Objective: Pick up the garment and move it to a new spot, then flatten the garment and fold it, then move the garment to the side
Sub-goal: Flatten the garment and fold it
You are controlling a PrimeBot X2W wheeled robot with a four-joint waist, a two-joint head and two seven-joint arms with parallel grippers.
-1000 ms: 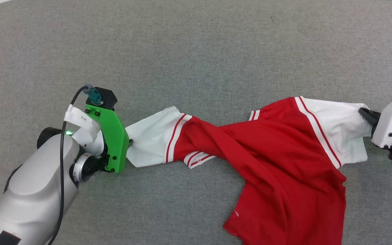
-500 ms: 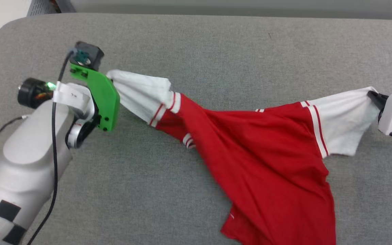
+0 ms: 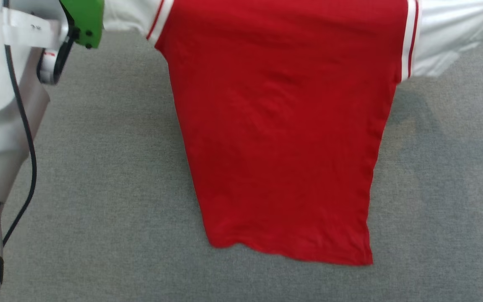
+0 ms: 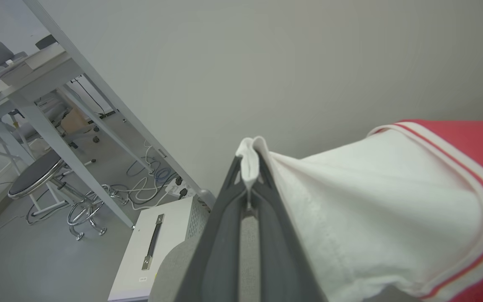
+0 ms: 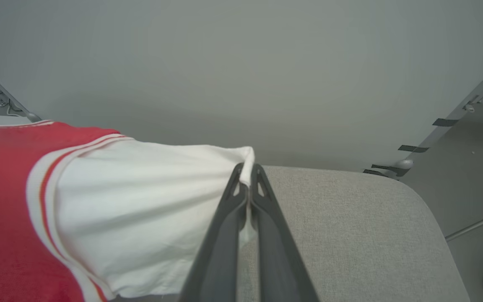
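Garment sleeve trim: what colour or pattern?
The garment has white sleeve trim with thin red striping; clearest in the right wrist view.

Bright, even, diffuse light from above. Head view: soft broad shadow of garment (image 3: 279, 138) on grey surface (image 3: 430, 138) to its right; cloth edges and hem slightly motion-blurred. Wrist views: wide-angle stretch toward borders; sleeve trim smeared at frame edges; near fingers (image 4: 220, 256) soft, background fairly sharp.
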